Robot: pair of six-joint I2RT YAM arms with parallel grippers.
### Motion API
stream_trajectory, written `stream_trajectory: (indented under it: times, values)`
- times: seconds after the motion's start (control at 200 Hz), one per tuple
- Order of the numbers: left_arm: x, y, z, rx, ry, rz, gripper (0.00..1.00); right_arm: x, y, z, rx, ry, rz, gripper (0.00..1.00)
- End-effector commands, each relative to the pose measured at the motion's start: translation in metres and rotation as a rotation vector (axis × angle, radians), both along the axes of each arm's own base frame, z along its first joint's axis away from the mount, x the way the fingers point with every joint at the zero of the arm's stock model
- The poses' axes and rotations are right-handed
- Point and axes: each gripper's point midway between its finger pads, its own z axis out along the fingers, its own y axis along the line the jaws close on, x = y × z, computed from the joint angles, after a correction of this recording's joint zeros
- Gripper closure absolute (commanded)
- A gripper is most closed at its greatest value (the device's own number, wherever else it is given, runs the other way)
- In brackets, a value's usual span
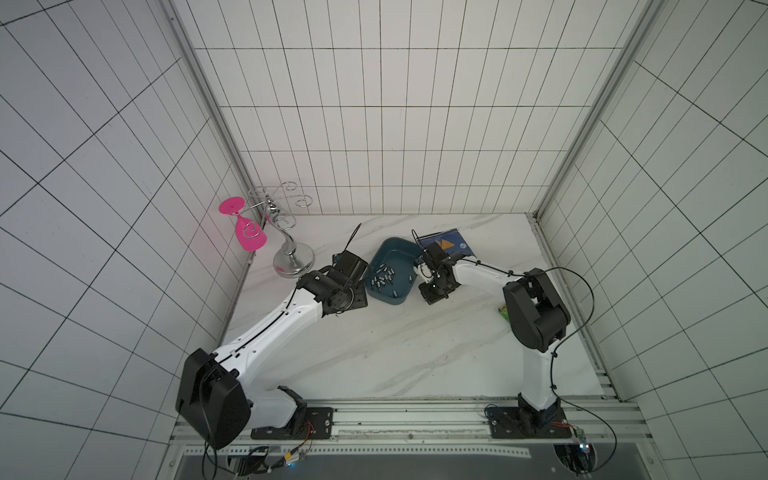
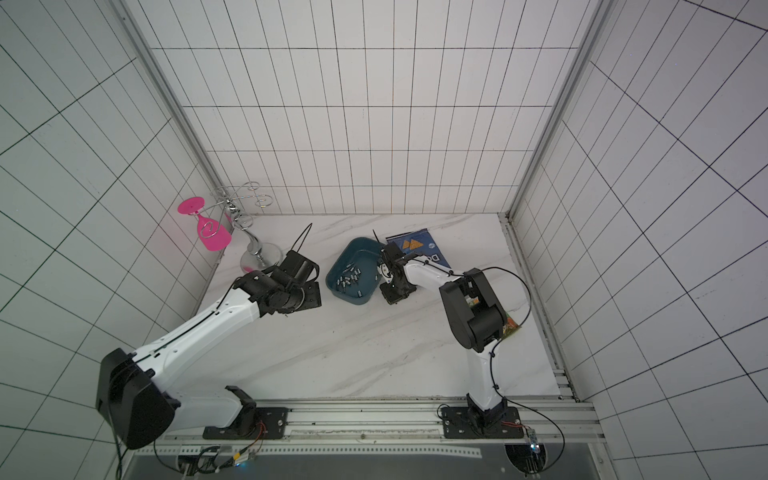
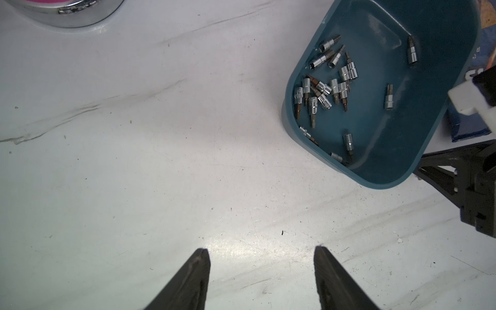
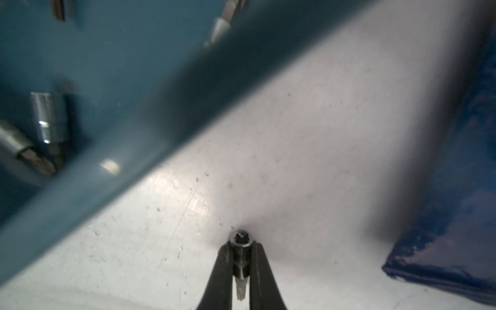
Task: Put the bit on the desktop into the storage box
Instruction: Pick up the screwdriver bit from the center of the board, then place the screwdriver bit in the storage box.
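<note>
Starting with the left wrist view: your left tool [image 3: 261, 251] hangs over bare bench [image 3: 134, 174], fingers well apart, nothing between them. The storage box [image 3: 429, 128] sits just beyond, lidless, with a heap of bits [image 3: 326, 88] on its floor and a few strays lying apart from the heap. A chrome rack base [image 3: 69, 13] shows at the frame edge.

Right wrist view, blurred: your right tool [image 4: 240, 245] is clamped on one bit [image 4: 240, 255], a finger pressed to each side, the silver socket end poking out past the tips. That bit is outside the box, low over the bench in the strip between the box wall [image 4: 128, 112] and a blue bag [image 4: 456, 214]. You cannot tell whether it touches the surface.

Both top views: the box [image 1: 395, 249] lies toward the bench's far edge, between the two arms. The right tool is down at the box's side next to the bag [image 1: 446, 243]; the left tool sits near the opposite side. A wire rack [image 1: 291, 257] stands at the far left corner, with a pink glass [image 1: 249, 237] hanging on it upside down.
</note>
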Motion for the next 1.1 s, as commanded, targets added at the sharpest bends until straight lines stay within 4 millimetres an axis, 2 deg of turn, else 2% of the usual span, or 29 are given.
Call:
stream_trajectory:
  times: [0.0, 0.095, 0.175, 0.25, 0.35, 0.5, 0.68, 0.87, 1.095]
  values:
    - [0.001, 0.0, 0.002, 0.004, -0.015, 0.001, 0.35, 0.002, -0.019, 0.045, -0.002, -0.06, -0.065, 1.0]
    - [0.0, 0.001, 0.001, 0.005, -0.012, 0.001, 0.35, 0.009, -0.018, 0.084, 0.043, -0.146, -0.072, 1.0]
    - [-0.001, 0.001, -0.001, 0.007, -0.008, 0.003, 0.35, 0.019, -0.008, 0.109, 0.095, -0.207, -0.049, 1.0]
    - [-0.001, 0.001, -0.002, 0.006, -0.005, 0.005, 0.35, 0.031, 0.008, 0.122, 0.138, -0.239, -0.014, 1.0]
    - [-0.001, 0.001, -0.001, 0.001, -0.006, 0.009, 0.35, 0.048, 0.034, 0.126, 0.148, -0.263, 0.04, 1.0]
    - [-0.002, -0.001, 0.0, -0.009, -0.007, 0.01, 0.35, 0.072, 0.078, 0.112, 0.166, -0.266, 0.112, 1.0]
    - [-0.004, -0.002, -0.002, -0.012, 0.002, 0.005, 0.35, 0.095, 0.111, 0.082, 0.168, -0.257, 0.142, 1.0]
    - [-0.004, -0.003, -0.003, -0.014, 0.003, 0.002, 0.35, 0.104, 0.124, 0.05, 0.146, -0.232, 0.155, 1.0]
    - [-0.004, -0.003, -0.005, -0.015, 0.003, 0.004, 0.34, 0.106, 0.123, 0.015, 0.076, -0.211, 0.167, 1.0]
